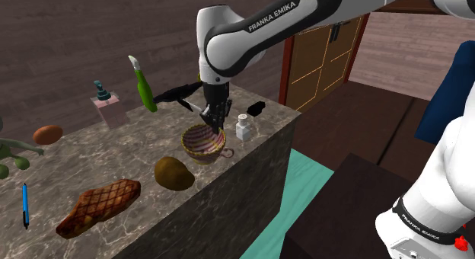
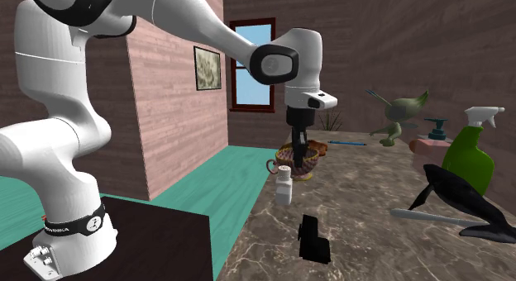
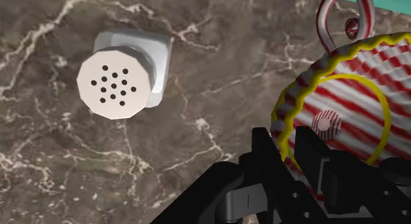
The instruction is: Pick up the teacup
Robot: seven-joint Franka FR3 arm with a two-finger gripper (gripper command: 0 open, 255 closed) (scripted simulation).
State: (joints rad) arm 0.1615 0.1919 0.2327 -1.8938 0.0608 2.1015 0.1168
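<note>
The teacup (image 1: pixel 199 142) is striped red and white with a yellow wavy rim and a looped handle. It stands on the marble counter (image 1: pixel 114 155) near the edge. My gripper (image 1: pixel 217 130) comes down from above onto the cup's rim on the side nearest the white shaker. In the wrist view the two black fingers (image 3: pixel 270 153) stand close together with the cup's (image 3: pixel 342 104) yellow rim and wall clasped between them, one finger outside and one inside. In the second exterior view the gripper (image 2: pixel 299 158) reaches into the cup (image 2: pixel 311 166).
A white shaker (image 1: pixel 243 128) stands just beside the cup, with a small black block (image 1: pixel 256 107) beyond it. A brown lump (image 1: pixel 174 173), a steak (image 1: pixel 99 206), a green spray bottle (image 1: pixel 143 86) and a black figure (image 1: pixel 176 95) share the counter. The counter's edge drops off close to the cup.
</note>
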